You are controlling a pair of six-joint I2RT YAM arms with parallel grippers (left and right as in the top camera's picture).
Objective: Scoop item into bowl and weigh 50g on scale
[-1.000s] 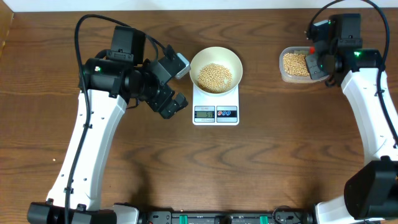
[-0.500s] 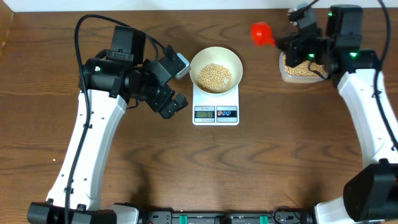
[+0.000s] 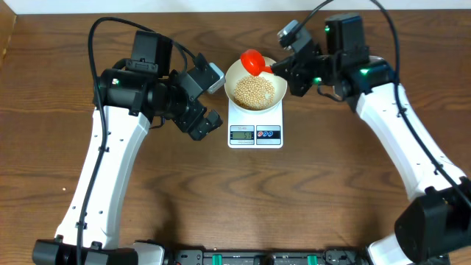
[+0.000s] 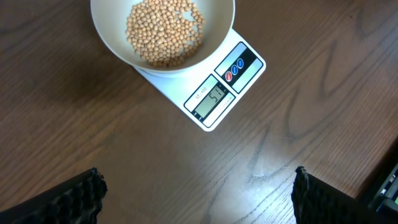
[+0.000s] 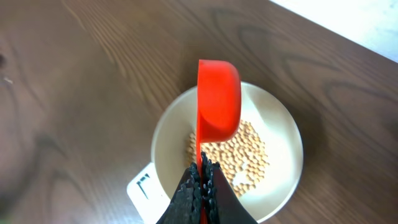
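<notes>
A white bowl (image 3: 274, 71) stands on the small white scale (image 3: 255, 131) and holds a heap of the tan item (image 3: 255, 91). My right gripper (image 3: 282, 68) is shut on the thin handle of a red scoop (image 3: 252, 61), which hangs over the bowl's far rim. In the right wrist view the red scoop (image 5: 219, 99) sits above the bowl (image 5: 287, 144) and the item (image 5: 250, 155), its inside hidden. My left gripper (image 3: 204, 123) hovers left of the scale, open and empty. Its view shows the bowl (image 4: 219, 25), the item (image 4: 163, 31) and the scale (image 4: 214, 102) with lit digits.
Brown wooden table (image 3: 221, 199) all around. The right arm reaches in from the right over the back of the table. The left arm stands to the left of the scale. A white strip runs along the table's far edge.
My right arm has swung left from the clear tub at the back right, carrying the red scoop over to the bowl. The left arm has not moved.
</notes>
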